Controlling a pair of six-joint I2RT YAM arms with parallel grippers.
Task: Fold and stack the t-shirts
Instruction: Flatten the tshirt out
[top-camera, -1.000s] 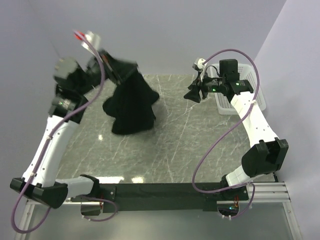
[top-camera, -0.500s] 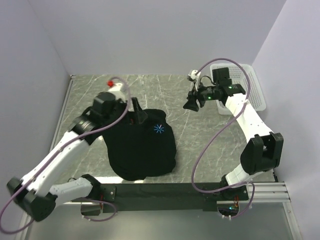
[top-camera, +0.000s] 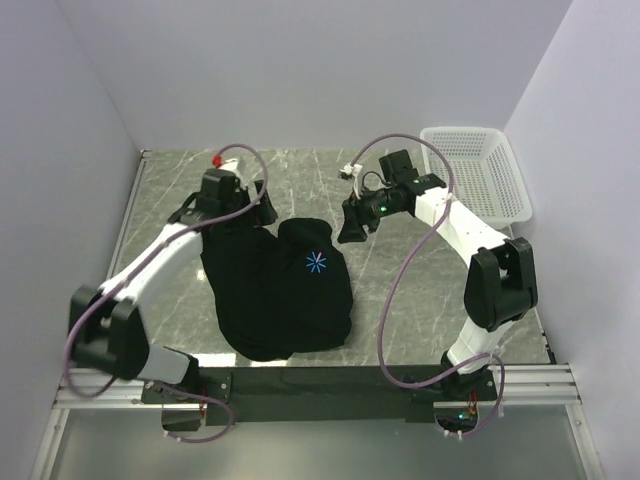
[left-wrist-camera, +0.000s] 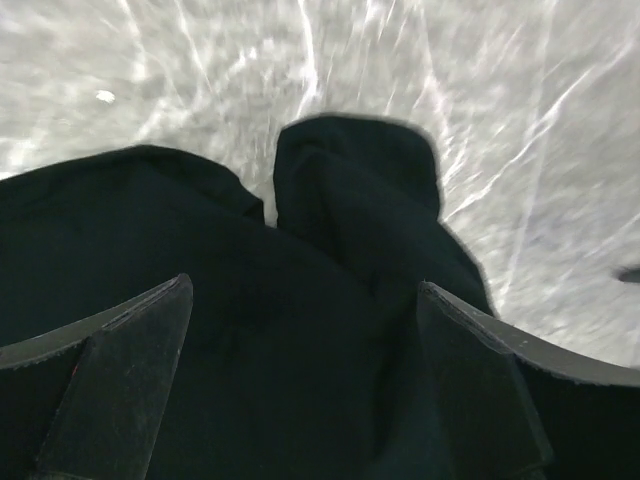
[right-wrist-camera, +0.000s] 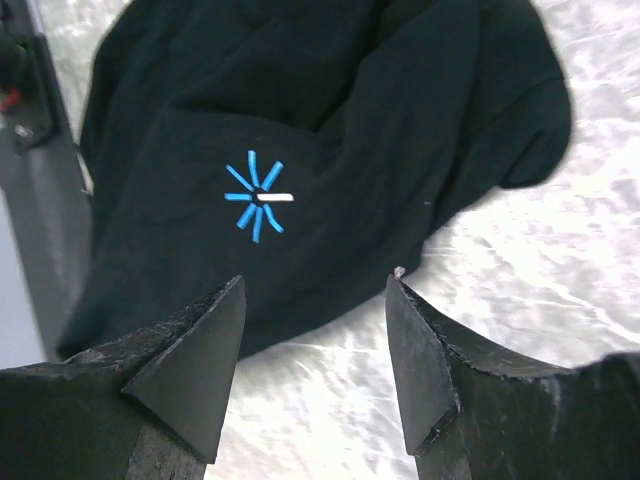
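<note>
- Your t-shirt (top-camera: 275, 300) lies rumpled on the table (top-camera: 420, 290), left of centre in the top view, with the blue print (top-camera: 317, 262) facing up.
- Your left gripper (top-camera: 262, 212) hangs over the shirt's upper-left edge, jaws spread wide, nothing between them.
- Your right gripper (top-camera: 352, 230) sits just off the shirt's upper right, jaws apart, empty.
- The basket (top-camera: 480, 180) is at upper right.

A crumpled black t-shirt (top-camera: 280, 300) lies on the counter (top-camera: 420, 290), left hand (top-camera: 262, 207) at its far edge, right hand (top-camera: 352, 228) just beside.
</note>
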